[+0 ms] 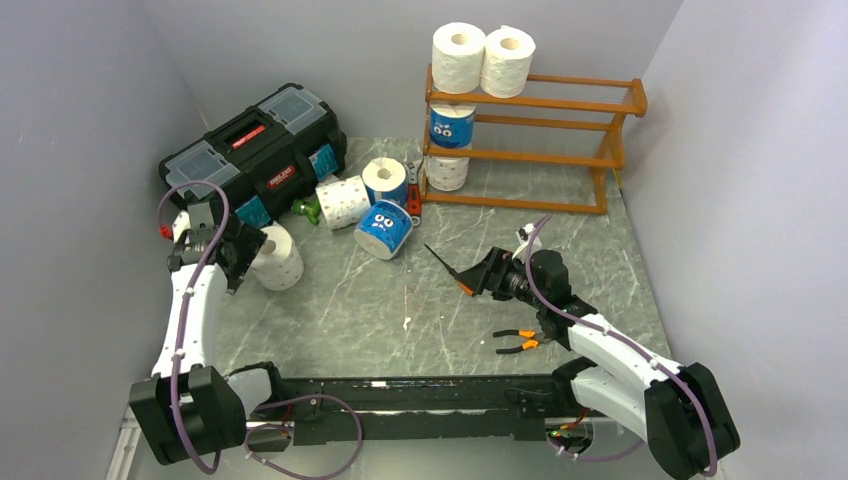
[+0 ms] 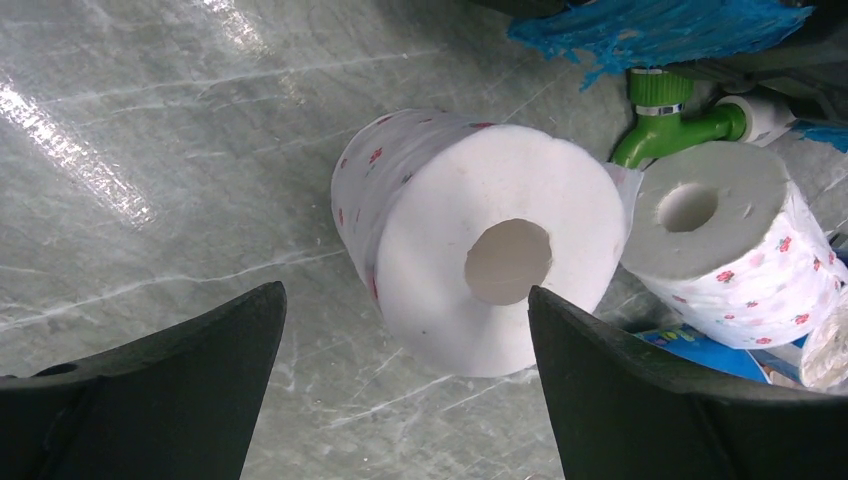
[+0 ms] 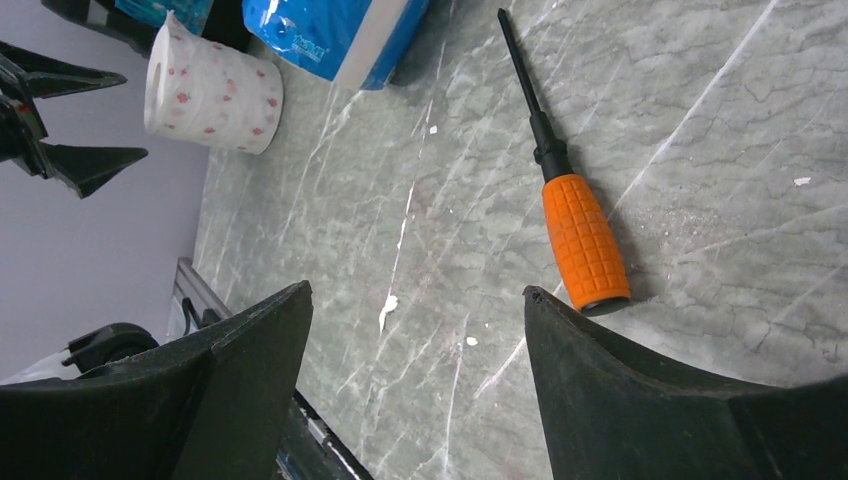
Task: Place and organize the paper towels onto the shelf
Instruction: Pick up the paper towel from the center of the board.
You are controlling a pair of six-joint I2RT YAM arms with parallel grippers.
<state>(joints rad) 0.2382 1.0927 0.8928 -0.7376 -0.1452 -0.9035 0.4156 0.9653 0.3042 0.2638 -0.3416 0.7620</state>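
Just ahead of the left tool [image 2: 403, 292], spread empty, stands a red-flowered white roll [image 2: 430, 235], core hollow; right tool [image 3: 417, 291] likewise spread.

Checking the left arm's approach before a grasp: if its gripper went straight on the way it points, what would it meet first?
The white flower-printed roll, centred just ahead of the open left gripper. Nothing shows in between, though the gap to it is hard to judge.
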